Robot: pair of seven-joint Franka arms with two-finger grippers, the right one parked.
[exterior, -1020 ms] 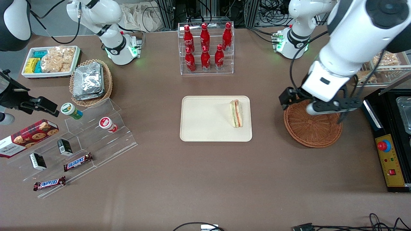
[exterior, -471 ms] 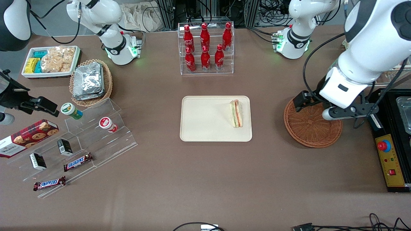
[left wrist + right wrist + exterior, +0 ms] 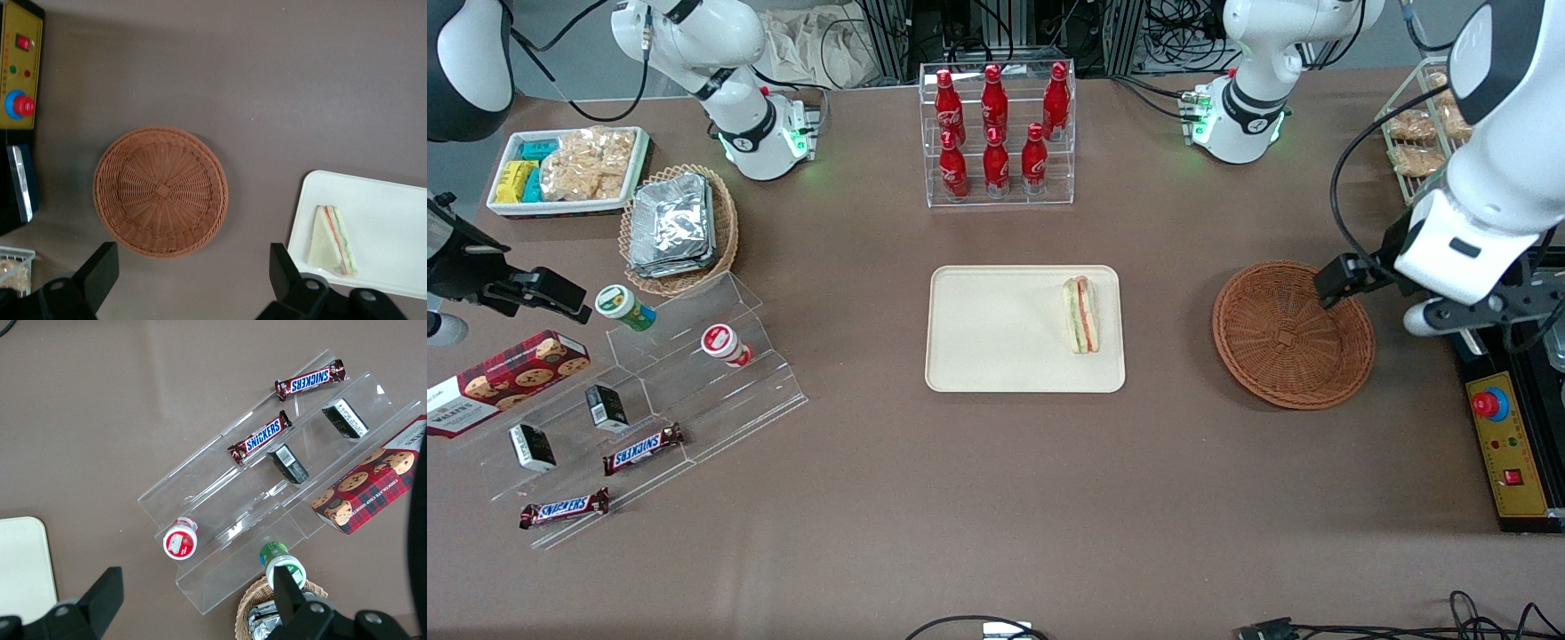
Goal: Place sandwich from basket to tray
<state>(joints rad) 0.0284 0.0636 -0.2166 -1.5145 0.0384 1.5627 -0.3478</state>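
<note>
sandwich (image 3: pixel 1080 315): lying on tray (image 3: pixel 996 338), mid-bench, long axis running near edge to far edge
basket (image 3: pixel 1292 335): sitting empty between tray and hand
hand (image 3: pixel 190 283): being held wide apart, empty, at working arm's bench end, well apart from sandwich

Glossy white rounded arm shells with black joint bands and dark end caps. Round white bases lit green along the collar, bearing a small black logo ring. Loose black cables looping beside the working forearm. Black gripper (image 3: pixel 190 283): two blocky matte fingers (image 3: pixel 97 270), each mount pierced by a round hole.
</note>
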